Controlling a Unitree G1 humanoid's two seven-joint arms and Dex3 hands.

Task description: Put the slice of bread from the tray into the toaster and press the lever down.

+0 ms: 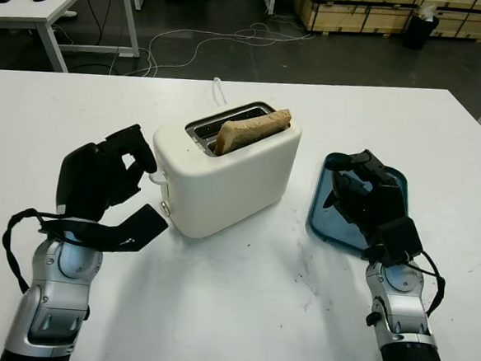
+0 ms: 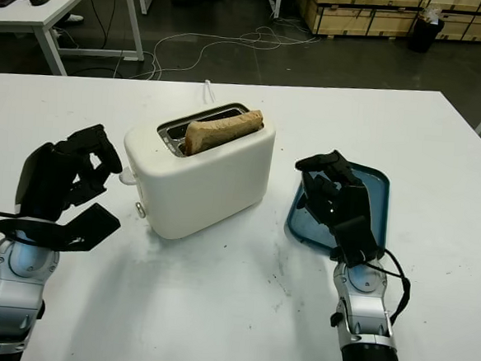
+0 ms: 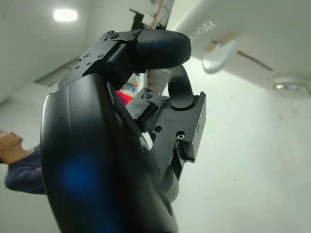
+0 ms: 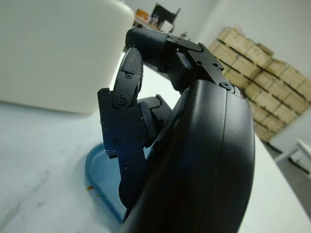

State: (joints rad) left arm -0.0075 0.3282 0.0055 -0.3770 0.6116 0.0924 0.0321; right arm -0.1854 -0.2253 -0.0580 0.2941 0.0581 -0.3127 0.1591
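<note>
One browned bread slice [image 1: 252, 130] stands tilted in the near slot of the single white toaster [image 1: 224, 173] mid-desk, its top edge proud of the slot. Left wrist view adds the lever [image 3: 221, 54], white, just beside the left hand [image 1: 108, 179], fingers clenched, holding nothing. Right hand [image 1: 370, 198], fingers clenched, hangs over one blue tray [image 1: 325, 215] at right.

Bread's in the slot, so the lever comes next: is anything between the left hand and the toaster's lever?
Nothing visible. The left hand, holding nothing, fingers curled, sits just beside the lever on the toaster end facing it.
</note>
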